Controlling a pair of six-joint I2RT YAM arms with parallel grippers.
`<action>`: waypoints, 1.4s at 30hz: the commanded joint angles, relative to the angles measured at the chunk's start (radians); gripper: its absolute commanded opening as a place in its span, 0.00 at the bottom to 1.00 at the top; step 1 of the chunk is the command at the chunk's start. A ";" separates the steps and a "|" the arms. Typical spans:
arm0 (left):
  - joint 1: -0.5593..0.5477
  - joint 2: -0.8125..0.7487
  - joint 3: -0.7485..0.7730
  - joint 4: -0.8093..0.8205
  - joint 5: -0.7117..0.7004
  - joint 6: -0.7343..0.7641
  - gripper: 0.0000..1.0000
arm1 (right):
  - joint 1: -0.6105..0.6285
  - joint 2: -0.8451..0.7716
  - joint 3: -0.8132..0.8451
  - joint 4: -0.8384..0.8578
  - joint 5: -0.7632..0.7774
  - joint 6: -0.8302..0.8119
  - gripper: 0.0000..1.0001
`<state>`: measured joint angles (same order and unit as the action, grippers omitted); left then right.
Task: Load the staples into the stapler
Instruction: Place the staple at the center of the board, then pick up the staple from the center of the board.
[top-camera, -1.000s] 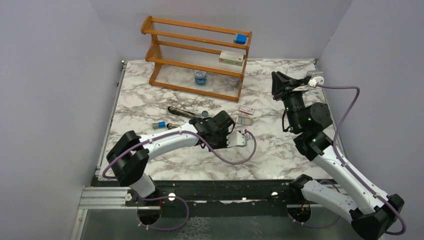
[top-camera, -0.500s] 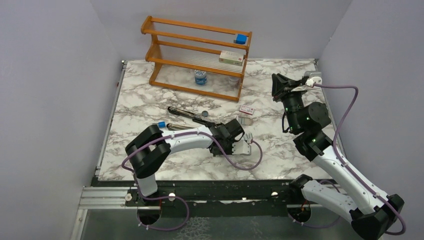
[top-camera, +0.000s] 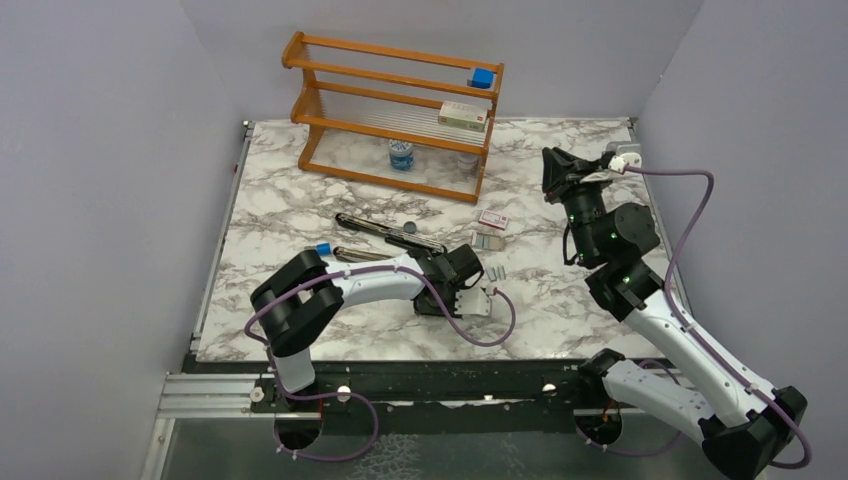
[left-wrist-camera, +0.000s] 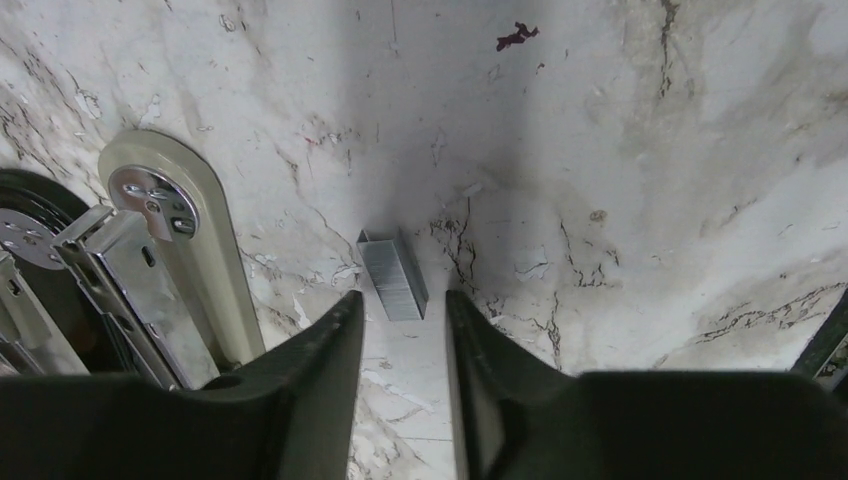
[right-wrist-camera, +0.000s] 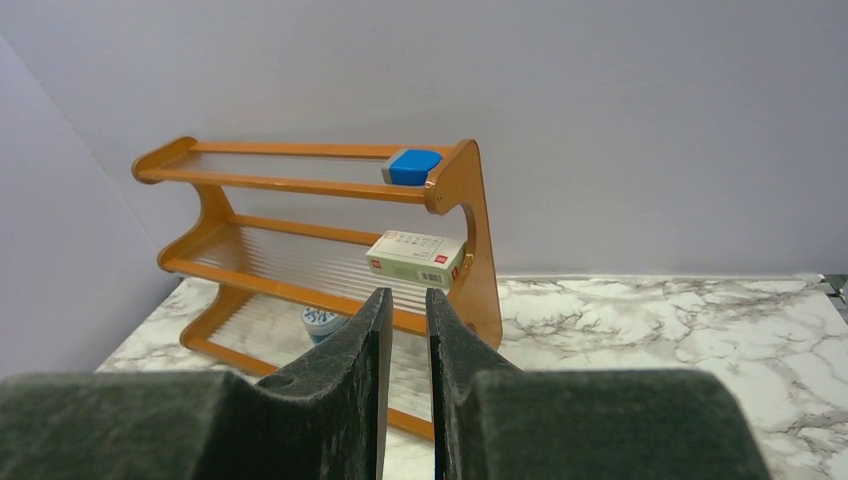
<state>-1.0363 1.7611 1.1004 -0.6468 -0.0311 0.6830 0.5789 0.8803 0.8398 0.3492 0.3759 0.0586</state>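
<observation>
A short silvery strip of staples (left-wrist-camera: 392, 275) lies flat on the marble, just beyond the tips of my left gripper (left-wrist-camera: 400, 302). Its jaws stand open a little wider than the strip, with nothing between them. From above, the staples (top-camera: 497, 271) lie right of the left gripper (top-camera: 480, 283). The stapler (top-camera: 390, 230) lies opened out left of it, black bars apart. Its silver channel and pale base (left-wrist-camera: 150, 260) show at the left wrist view's left edge. My right gripper (right-wrist-camera: 403, 300) hangs raised at the right (top-camera: 555, 168), jaws slightly apart and empty, pointing at the shelf.
An orange wooden rack (top-camera: 400, 110) stands at the back, holding a blue block (top-camera: 483, 77), a pale box (top-camera: 463, 115) and a small jar (top-camera: 401, 153). A red-and-white box (top-camera: 492, 220) lies just behind the staples. A small blue item (top-camera: 323, 248) lies left of the stapler.
My left gripper has opened and drawn back slightly toward the near edge. The staple strip now shows on the table in front of its tips. The right arm has barely moved.
</observation>
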 joint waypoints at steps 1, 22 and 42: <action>-0.007 0.002 0.007 -0.011 -0.007 0.008 0.43 | -0.002 0.009 -0.002 -0.016 0.010 -0.008 0.21; 0.220 -0.289 0.110 0.397 -0.152 -0.382 0.58 | -0.002 0.399 0.171 -0.878 -0.112 0.398 0.18; 0.346 -0.382 0.042 0.514 -0.125 -0.532 0.63 | -0.077 0.760 0.165 -0.872 -0.313 0.305 0.22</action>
<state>-0.6933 1.4292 1.1740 -0.1810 -0.1474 0.1722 0.5102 1.6169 0.9966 -0.5339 0.1078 0.3874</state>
